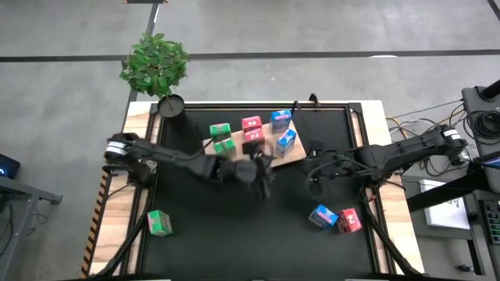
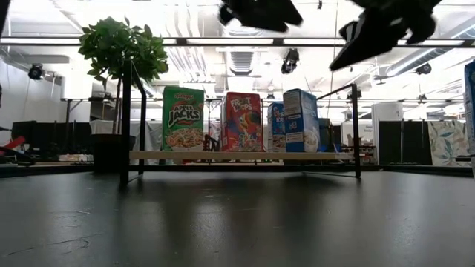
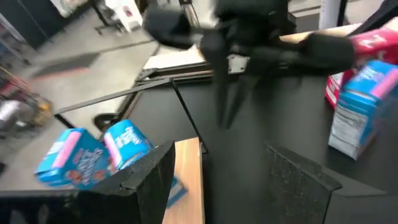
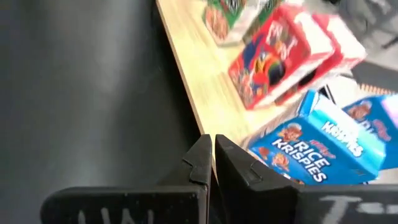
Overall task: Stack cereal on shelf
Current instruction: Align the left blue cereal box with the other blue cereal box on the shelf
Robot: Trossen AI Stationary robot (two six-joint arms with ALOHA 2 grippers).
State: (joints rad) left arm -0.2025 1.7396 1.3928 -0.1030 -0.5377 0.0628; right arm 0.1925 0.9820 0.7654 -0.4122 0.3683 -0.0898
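The shelf point(image 1: 269, 158) is a light-wood board at the mat's far middle. Several cereal boxes stand on it: green point(image 1: 222, 136), red point(image 1: 251, 129) and blue point(image 1: 283, 129). In the low view the green point(image 2: 183, 119), red point(image 2: 243, 121) and blue point(image 2: 300, 119) boxes stand upright on the shelf point(image 2: 185, 156). A green box point(image 1: 159, 222) lies on the mat near left. A blue box point(image 1: 322, 216) and a red box point(image 1: 349, 221) lie near right. My left gripper point(image 1: 264, 173) point(image 3: 221, 152) is open above the shelf's near edge. My right gripper point(image 1: 312, 173) point(image 4: 211, 146) is shut, just right of the shelf.
A potted plant point(image 1: 156, 66) stands at the far left corner, beside the shelf. The black mat point(image 1: 234, 234) has free room in its near middle. Wooden table edges point(image 1: 117, 234) border the mat left and right. Cables and equipment point(image 1: 476, 117) sit off the table's right side.
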